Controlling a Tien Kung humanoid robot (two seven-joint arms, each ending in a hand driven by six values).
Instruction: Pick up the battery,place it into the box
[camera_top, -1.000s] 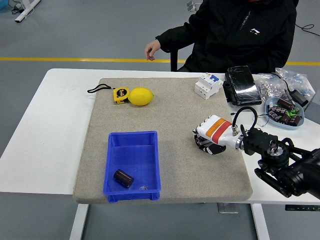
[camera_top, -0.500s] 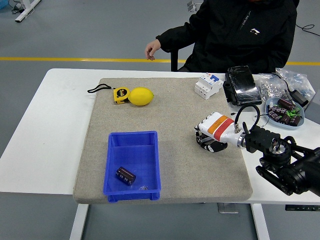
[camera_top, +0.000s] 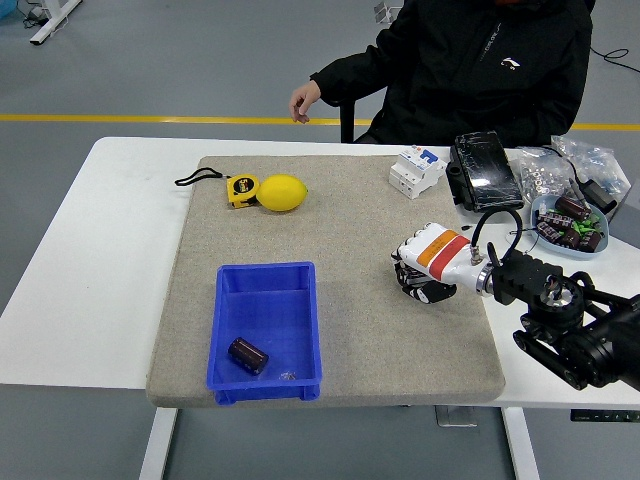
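A dark cylindrical battery (camera_top: 246, 355) lies inside the blue box (camera_top: 266, 283), near its front left corner. The box stands on the grey mat (camera_top: 340, 230) at the front left. My right hand (camera_top: 418, 279) hovers over the mat's right side, well to the right of the box. Its fingers are curled under the palm and hold nothing. My left arm is out of view.
A yellow lemon (camera_top: 282, 192) and a yellow tape measure (camera_top: 240, 190) lie at the mat's back left. A white breaker (camera_top: 416, 171), a black case (camera_top: 484, 171) and a bowl of parts (camera_top: 569, 224) sit at the back right. A person (camera_top: 470, 60) sits behind the table, one hand (camera_top: 304, 100) off it.
The battery has rolled slightly inside the box. My right hand has drawn back a little to the right, away from the box.
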